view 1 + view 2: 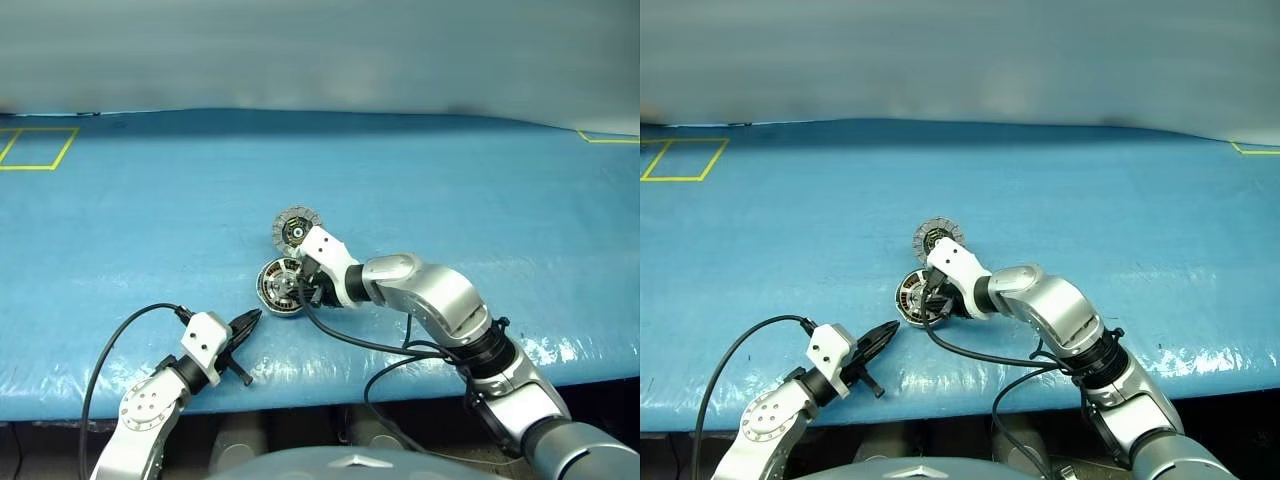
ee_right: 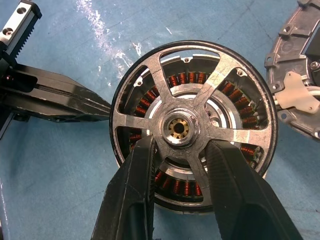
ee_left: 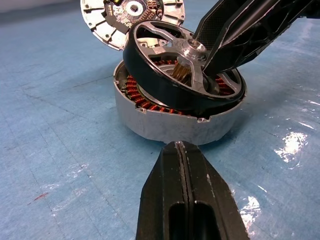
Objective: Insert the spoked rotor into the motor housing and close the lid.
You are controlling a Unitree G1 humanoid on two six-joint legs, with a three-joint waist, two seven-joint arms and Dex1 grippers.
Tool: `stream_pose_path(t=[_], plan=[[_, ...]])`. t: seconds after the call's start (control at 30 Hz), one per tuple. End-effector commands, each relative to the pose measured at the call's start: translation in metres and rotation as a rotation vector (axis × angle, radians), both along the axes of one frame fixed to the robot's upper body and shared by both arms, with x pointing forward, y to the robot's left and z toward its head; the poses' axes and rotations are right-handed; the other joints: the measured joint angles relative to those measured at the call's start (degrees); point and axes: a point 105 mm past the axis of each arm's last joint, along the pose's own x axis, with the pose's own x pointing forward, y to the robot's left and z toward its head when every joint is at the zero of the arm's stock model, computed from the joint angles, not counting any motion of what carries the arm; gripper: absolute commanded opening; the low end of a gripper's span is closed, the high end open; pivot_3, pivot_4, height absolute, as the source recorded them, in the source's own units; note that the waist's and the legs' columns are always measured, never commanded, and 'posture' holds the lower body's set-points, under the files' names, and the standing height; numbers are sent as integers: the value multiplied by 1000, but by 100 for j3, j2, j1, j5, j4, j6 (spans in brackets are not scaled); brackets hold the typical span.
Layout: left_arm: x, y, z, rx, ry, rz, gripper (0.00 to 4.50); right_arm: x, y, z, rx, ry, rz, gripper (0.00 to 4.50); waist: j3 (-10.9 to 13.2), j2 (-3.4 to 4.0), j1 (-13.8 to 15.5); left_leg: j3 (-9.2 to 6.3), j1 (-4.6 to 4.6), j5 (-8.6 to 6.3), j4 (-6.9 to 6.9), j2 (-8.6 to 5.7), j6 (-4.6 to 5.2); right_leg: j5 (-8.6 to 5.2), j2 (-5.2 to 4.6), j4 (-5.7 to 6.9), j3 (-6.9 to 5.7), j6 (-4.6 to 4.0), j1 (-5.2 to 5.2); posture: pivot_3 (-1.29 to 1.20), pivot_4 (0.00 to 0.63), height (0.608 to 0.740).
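- We see the motor housing [image 3: 170,125] sitting on the blue table cover [image 1: 450,190], a little in from the near edge, copper windings showing round its inside.
- The spoked rotor [image 2: 192,127] lies on top of the housing, tilted: in the left wrist view one side rides clearly above the rim, the other side sits lower, so it is not seated.
- The right gripper [image 2: 179,150] has its two black fingers [image 2: 135,190] set either side of the rotor's hub, passing down through the gaps between spokes. Jaws narrow, closed on the hub part of the rotor.
- The left gripper [image 3: 182,150] rests low over the cover just beside the housing wall, tips pointing at it, not touching. Its jaws are pressed fully together, holding nothing.
- The lid [image 1: 293,228] lies open just behind the housing, at its rim, pale radial segments around a dark centre facing up.
- A black cable [image 1: 350,340] runs from the right wrist back across the cover.
- Yellow tape marks [image 1: 35,150] sit at the far left corner of the cover, well apart from the work.
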Motion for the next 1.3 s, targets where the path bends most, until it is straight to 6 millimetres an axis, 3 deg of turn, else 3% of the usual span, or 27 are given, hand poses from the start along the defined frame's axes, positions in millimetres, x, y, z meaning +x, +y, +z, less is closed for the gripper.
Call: stream_pose_path(t=[0.03,0.7,0.93,1.07,1.3], plan=[[0,-2,4,-17,-21,-6,0,-1,2,1,-8,-1,10,1159,0,0,-7,0,0,0,0,0,0,0,0,0,0,0,0,0,150,740],[-1,-3,3,-18,-14,-10,0,1,1,2,-28,-51,28,1159,0,0,-8,0,0,0,0,0,0,0,-2,0,1,1,0,0,150,740],[-1,-3,3,-14,-12,-14,0,2,1,7,-17,-69,20,3400,0,0,-4,-2,-2,0,0,1,0,1,-5,0,0,2,0,0,150,740],[-1,-3,3,-14,-11,-17,0,2,0,9,-14,-74,19,4437,1,0,-5,-1,-2,0,1,1,0,0,-5,0,1,1,0,0,150,740],[0,-4,3,-15,-10,-25,0,1,0,14,2,-74,18,4437,1,0,-4,-2,-3,0,1,0,0,0,-5,0,1,1,-1,0,150,740]])
